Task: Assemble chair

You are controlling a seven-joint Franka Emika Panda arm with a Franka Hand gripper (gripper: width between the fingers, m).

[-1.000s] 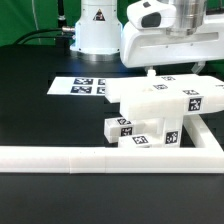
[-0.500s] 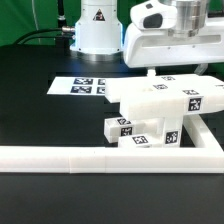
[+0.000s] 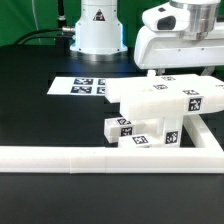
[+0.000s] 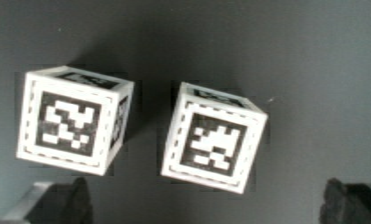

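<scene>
Lying flat at the exterior view's far left, the thin white marker board point(image 3: 86, 86) sits apart. Right of it, chunky white plastic chair pieces point(image 3: 158, 112) huddle in the corner of the long white L-shaped border rail point(image 3: 90, 158), likely for bracing. Over 2 close-set tagged square posts point(image 4: 72, 118), the dark-fingered gripper point(image 4: 203, 203) hangs spread, empty.

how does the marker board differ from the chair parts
The marker board is thin and flat; the chair parts are chunky and stacked. The board's tags sit in one cluster; the parts' tags are spread over several faces. The board lies apart from the rail; the parts sit by its corner. Both are white.
</scene>
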